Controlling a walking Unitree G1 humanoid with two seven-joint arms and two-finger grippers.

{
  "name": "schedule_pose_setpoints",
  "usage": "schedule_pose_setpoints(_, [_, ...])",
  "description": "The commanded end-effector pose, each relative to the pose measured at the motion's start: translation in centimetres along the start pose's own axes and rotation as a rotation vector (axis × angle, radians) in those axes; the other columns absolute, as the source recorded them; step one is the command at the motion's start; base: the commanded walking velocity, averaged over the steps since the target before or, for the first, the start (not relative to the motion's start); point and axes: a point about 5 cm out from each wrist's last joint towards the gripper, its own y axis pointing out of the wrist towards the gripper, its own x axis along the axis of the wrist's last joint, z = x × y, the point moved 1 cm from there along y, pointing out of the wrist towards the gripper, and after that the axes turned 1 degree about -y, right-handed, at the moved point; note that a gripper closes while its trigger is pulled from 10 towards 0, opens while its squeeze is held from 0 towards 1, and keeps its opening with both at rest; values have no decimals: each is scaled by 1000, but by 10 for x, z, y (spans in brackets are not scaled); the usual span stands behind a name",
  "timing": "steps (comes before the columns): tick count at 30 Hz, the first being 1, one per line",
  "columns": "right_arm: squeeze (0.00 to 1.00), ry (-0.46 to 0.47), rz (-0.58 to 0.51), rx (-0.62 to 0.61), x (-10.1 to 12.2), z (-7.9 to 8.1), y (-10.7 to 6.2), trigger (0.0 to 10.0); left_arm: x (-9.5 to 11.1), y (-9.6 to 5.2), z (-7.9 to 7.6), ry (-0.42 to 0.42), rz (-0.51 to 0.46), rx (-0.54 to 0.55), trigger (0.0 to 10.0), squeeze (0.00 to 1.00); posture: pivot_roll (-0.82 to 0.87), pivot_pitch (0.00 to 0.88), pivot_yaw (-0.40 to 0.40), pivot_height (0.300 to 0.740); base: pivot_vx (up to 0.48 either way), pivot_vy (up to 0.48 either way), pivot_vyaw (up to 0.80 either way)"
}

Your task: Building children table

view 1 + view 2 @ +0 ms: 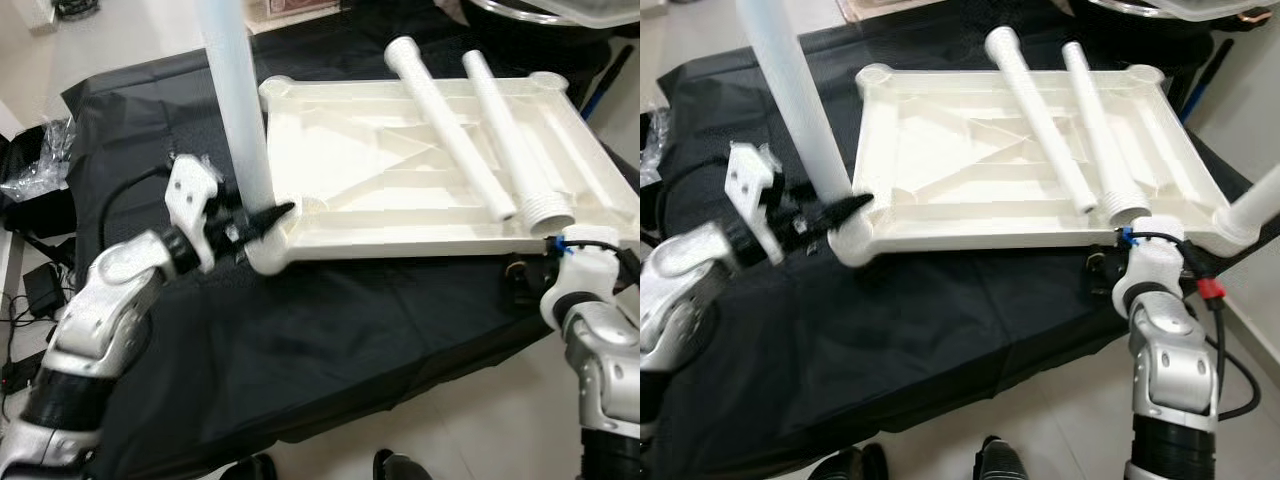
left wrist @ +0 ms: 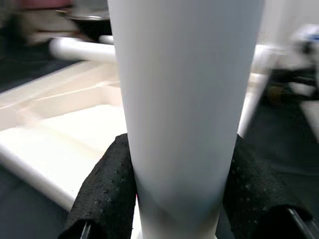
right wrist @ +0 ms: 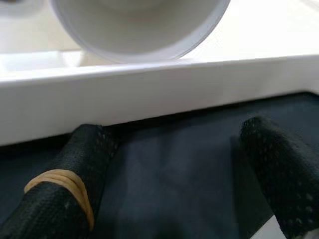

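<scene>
A white plastic tabletop [image 1: 400,243] lies upside down on a black cloth [image 1: 330,330]. One white leg [image 1: 240,100] stands upright in its near left corner socket. My left gripper [image 1: 262,218] is shut on this leg just above the socket; both fingers [image 2: 107,189] press its sides. Two loose legs [image 1: 440,110] [image 1: 505,110] lie across the tabletop. Another leg [image 1: 1258,208] rises tilted at the near right corner. My right gripper [image 3: 174,144] is open at the tabletop's front right rim [image 3: 149,94], fingers [image 3: 84,154] on the cloth below a loose leg's open end [image 3: 139,25].
A crumpled clear plastic bag [image 1: 35,165] lies at the cloth's left edge, with cables and a power adapter [image 1: 40,290] on the floor below it. A clear container [image 1: 1200,8] sits at the far right. Light floor lies in front.
</scene>
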Motion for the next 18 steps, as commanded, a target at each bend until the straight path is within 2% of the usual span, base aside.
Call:
schedule_pose_setpoints(1, [1000, 1, -11, 13, 1, 1, 3, 10000, 11, 2, -30, 2, -44, -183, 3922, 0, -13, 219, 59, 740, 0, 0, 0])
schedule_pose_setpoints(4, [1000, -3, -17, 21, 3, 1, 4, 10000, 7, 2, -38, -18, -32, -214, 4353, 0, -13, 220, 59, 740, 0, 0, 0])
schedule_pose_setpoints(5, [1000, -2, -22, 25, 4, 2, 5, 10000, 2, 2, -45, -37, -13, -238, 5059, 0, -12, 221, 59, 740, 0, 0, 0])
schedule_pose_setpoints(6, [1000, -2, -22, 25, 4, 2, 5, 10000, 2, 2, -45, -37, -13, -238, 5059, 0, -12, 221, 59, 740, 0, 0, 0])
schedule_pose_setpoints(7, [1000, -2, -27, 31, 6, 2, 7, 10000, -3, 2, -52, -57, 0, -257, 5922, 0, -13, 223, 58, 740, 0, 0, 0])
schedule_pose_setpoints(8, [1000, 1, -33, 45, 7, 4, 8, 10000, -5, 3, -58, -70, -3, -269, 6353, 0, -12, 224, 57, 740, 0, 0, 0])
schedule_pose_setpoints(9, [1000, 1, -33, 45, 7, 4, 8, 10000, -5, 3, -58, -70, -3, -269, 6353, 0, -12, 224, 57, 740, 0, 0, 0])
schedule_pose_setpoints(10, [1000, 1, -40, 59, 9, 7, 9, 10000, -6, 5, -63, -85, -14, -276, 8471, 0, -12, 225, 58, 740, 0, 0, 0])
schedule_pose_setpoints(11, [1000, 1, -40, 59, 9, 7, 9, 10000, -6, 5, -63, -85, -14, -276, 8471, 0, -12, 225, 58, 740, 0, 0, 0])
schedule_pose_setpoints(13, [1000, 5, -52, 89, 11, 14, 10, 10000, -9, 12, -67, -86, -43, -265, 10000, 0, -9, 224, 55, 740, 0, 0, 0])
schedule_pose_setpoints(18, [1000, 11, -68, 123, 14, 22, 11, 10000, -15, 20, -66, -63, -41, -235, 10000, 0, -12, 225, 56, 740, 0, 0, 0])
